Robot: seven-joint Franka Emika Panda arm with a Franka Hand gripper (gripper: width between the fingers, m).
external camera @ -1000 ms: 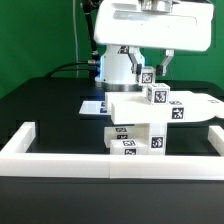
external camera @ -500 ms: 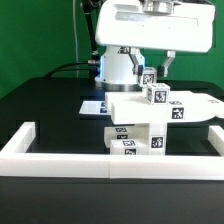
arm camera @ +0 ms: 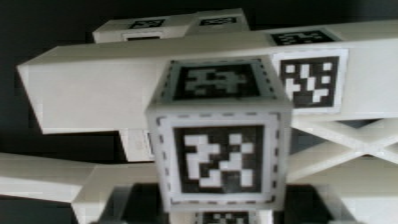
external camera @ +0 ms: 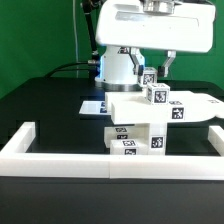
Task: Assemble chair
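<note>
The partly built chair (external camera: 135, 125) is a stack of white tagged blocks and flat panels just behind the border wall. Two small white cubes with black-and-white tags are above its top panel. My gripper (external camera: 150, 72) hangs straight above the stack, its dark fingers on either side of the upper cube, shut on it. In the wrist view the cubes fill the middle. My gripper (arm camera: 222, 208) flanks them, with a white panel (arm camera: 98, 90) behind and slanted braces (arm camera: 347, 150) beside them.
A long low white border wall (external camera: 60, 160) runs across the front and up the exterior view's right side. The marker board (external camera: 92, 105) lies flat behind the chair on the black table. The arm's white base (external camera: 115, 65) stands at the back before a green backdrop.
</note>
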